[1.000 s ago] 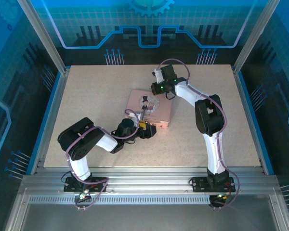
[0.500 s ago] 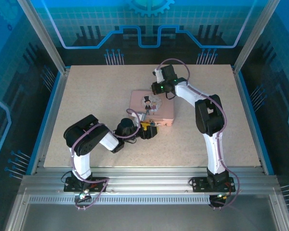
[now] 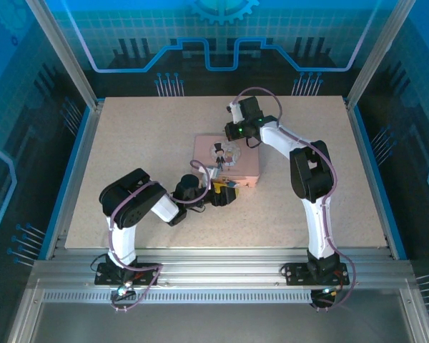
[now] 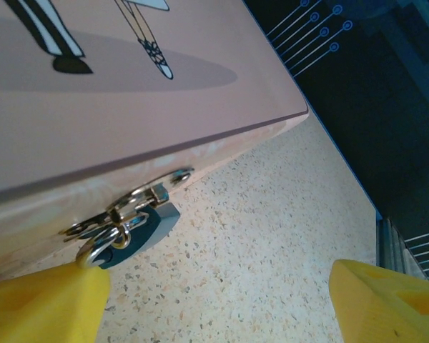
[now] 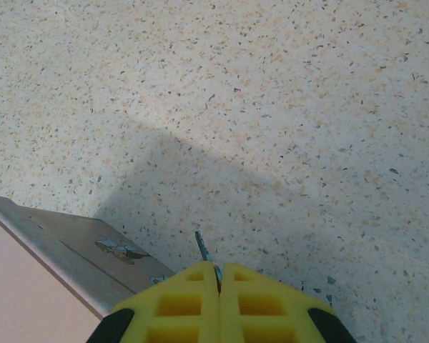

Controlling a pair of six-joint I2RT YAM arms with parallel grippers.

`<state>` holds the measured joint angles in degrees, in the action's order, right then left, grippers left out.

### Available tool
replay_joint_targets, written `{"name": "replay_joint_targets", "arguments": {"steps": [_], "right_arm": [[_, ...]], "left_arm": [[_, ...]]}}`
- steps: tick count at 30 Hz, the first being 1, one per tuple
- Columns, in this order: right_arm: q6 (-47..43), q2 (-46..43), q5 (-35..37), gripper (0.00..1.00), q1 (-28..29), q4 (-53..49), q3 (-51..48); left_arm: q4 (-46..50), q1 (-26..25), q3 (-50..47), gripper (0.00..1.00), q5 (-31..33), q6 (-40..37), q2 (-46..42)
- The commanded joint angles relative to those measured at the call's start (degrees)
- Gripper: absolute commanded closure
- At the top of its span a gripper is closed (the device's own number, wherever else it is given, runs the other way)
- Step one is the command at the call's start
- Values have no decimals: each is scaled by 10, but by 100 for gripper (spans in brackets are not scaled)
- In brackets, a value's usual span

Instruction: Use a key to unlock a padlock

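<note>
Your left wrist view shows the small grey metal padlock (image 4: 146, 229) near spread, empty left fingers (image 4: 43, 300); your right wrist view shows right fingers (image 5: 175, 304) pinching the thin silvery key (image 5: 202, 247).

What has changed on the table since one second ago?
The pink box turned slightly and now lies squarer; the left arm's elbow moved right. The left tool stays open at the padlock, the right tool shut on the key.
</note>
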<state>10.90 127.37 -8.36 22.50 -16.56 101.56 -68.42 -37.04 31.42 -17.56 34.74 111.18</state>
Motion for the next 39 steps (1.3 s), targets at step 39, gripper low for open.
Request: {"name": "replay_joint_targets", "arguments": {"steps": [39], "right_arm": [[6,-63,-35,100,11,-65,-38]], "left_arm": [[-117,20,10,24,22,19,8]]}}
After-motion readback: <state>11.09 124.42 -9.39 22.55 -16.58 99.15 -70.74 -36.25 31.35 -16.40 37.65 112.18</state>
